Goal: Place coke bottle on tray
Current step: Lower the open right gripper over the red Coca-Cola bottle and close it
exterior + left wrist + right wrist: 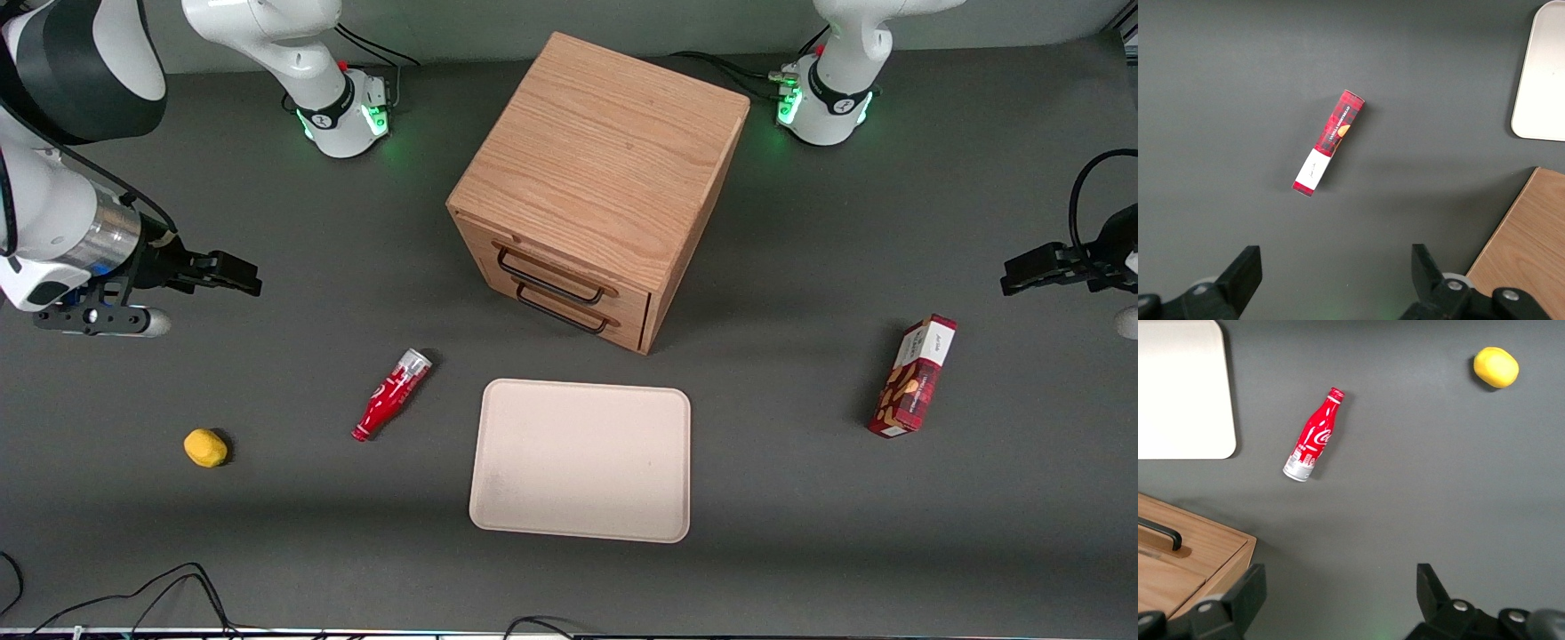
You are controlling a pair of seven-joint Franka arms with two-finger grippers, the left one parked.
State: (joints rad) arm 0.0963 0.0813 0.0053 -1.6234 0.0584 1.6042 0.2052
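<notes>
Still apart: bottle and tray

Lying flat on the dark worktop [800,551]: coke bottle [390,395], cap end nearer the front camera, just beside the beige tray [582,460] but not touching. End effector [233,274] raised toward the working arm's end, fingers [1245,597] spread wide, grasping nothing. Yellow lemon-like fruit [205,447] near the bottle. Wooden drawer cabinet [597,191] farther back; red snack box [914,376] toward the parked arm's end.

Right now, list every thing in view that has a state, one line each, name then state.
coke bottle: lying on its side on the table, cap on, apart from the tray.
tray: flat on the table, nothing on it.
drawer cabinet: both drawers shut.
snack box: lying on the table, closed.
yellow object: resting on the table.
tool: open, holding nothing, above the table, farther from the front camera than the bottle.
</notes>
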